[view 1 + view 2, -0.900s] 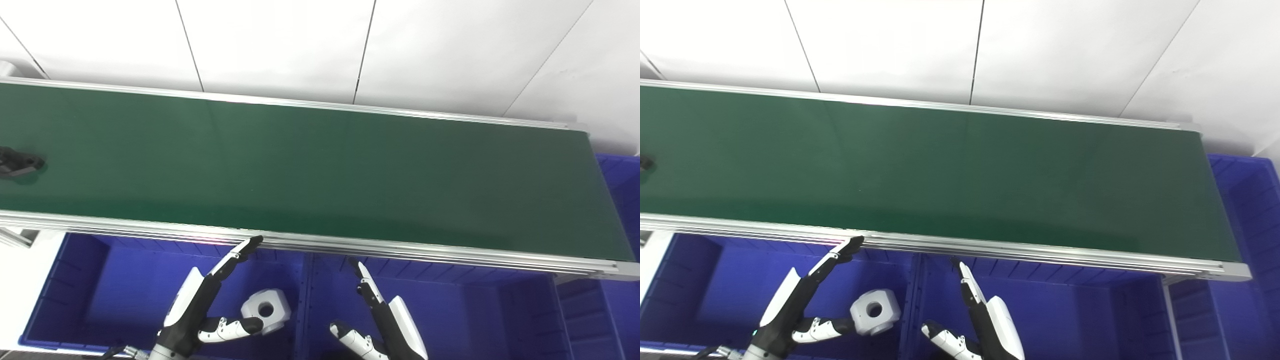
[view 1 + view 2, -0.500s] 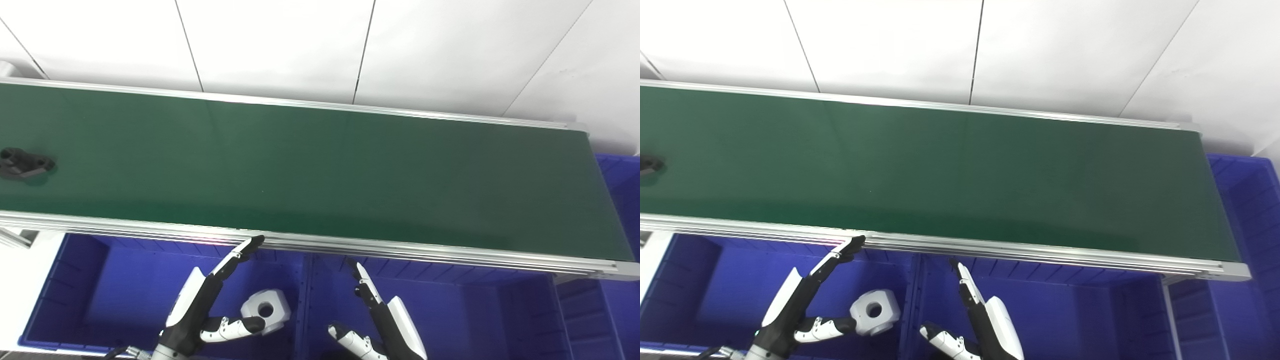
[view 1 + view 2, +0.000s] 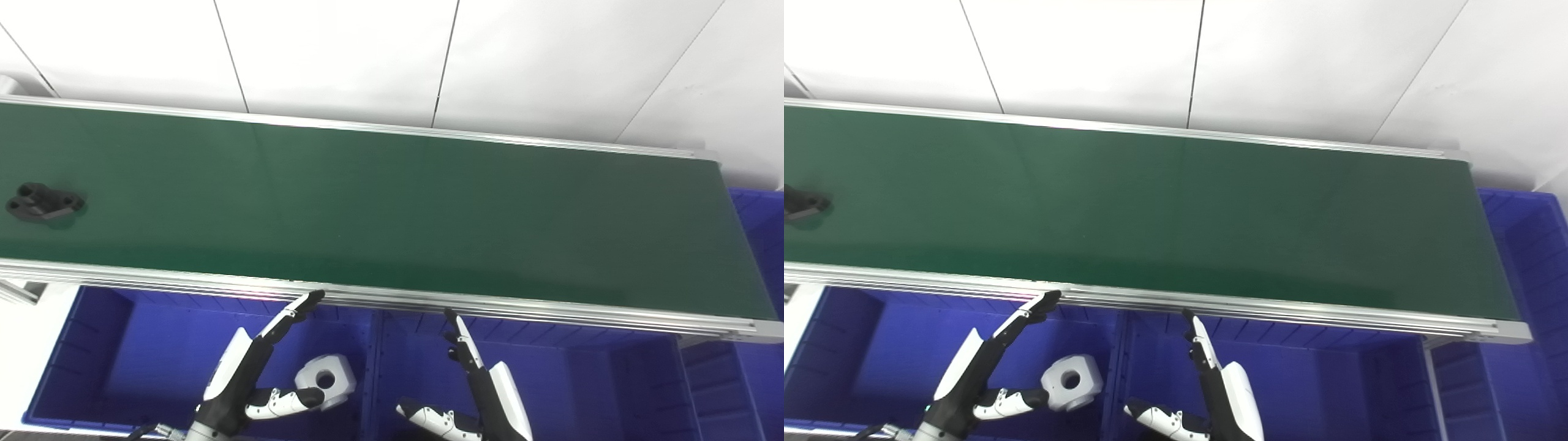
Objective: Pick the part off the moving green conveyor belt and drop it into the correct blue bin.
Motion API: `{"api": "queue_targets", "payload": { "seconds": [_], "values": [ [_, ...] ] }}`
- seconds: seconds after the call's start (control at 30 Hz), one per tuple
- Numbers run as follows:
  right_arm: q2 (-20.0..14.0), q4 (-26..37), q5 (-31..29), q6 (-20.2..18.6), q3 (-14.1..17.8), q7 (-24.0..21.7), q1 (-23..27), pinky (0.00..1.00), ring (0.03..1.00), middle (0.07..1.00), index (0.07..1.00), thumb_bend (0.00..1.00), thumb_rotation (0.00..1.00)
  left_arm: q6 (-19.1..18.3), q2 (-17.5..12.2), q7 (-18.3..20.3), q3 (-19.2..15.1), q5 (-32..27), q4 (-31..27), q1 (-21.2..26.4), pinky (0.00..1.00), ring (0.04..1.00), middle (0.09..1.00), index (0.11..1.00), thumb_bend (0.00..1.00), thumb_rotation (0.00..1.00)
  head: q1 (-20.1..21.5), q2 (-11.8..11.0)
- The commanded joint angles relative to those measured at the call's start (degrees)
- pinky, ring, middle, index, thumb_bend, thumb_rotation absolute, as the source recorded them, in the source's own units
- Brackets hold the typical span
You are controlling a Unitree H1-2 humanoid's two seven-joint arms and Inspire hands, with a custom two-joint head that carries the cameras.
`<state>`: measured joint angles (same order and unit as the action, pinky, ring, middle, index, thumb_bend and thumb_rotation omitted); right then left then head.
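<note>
- A black part (image 3: 43,201) lies on the green conveyor belt (image 3: 392,208) near its left end.
- The left hand (image 3: 248,380) and right hand (image 3: 474,392) hover spread and empty over the blue bins (image 3: 551,380).
- A white part (image 3: 326,380), seemingly a holed block, rests in the left bin (image 3: 92,355).

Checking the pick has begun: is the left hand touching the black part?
Apart. The left eye view shows the left hand over the blue bin, the black part far away.
</note>
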<state>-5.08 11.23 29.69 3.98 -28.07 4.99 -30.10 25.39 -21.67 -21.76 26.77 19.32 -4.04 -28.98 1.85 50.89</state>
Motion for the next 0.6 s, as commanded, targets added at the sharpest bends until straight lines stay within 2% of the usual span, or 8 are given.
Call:
{"api": "queue_targets", "payload": {
  "seconds": [0.0,0.3,0.57],
  "values": [
    [3.7,-1.3,0.9,3.5,-2.1,1.5,0.4,0.85,0.914,0.981,1.000,0.90,0.59,1.5,-0.7,-0.6,-0.1,-0.4,-1.0,-0.3,0.84,0.873,0.898,0.898,0.73,0.85,-0.1,0.0],
    [3.6,-2.2,1.0,4.4,-2.5,2.9,1.2,0.85,0.917,0.983,1.000,0.89,0.57,1.5,-1.1,-1.2,0.1,-0.4,-0.9,-0.4,0.84,0.871,0.893,0.892,0.73,0.84,0.0,0.0],
    [3.9,-2.9,1.6,4.4,-3.0,3.8,1.7,0.83,0.906,0.973,1.000,0.89,0.52,1.5,-0.6,0.7,-1.8,0.7,-1.8,-1.4,0.86,0.879,0.887,0.892,0.73,0.86,0.1,0.0]
  ]
}}
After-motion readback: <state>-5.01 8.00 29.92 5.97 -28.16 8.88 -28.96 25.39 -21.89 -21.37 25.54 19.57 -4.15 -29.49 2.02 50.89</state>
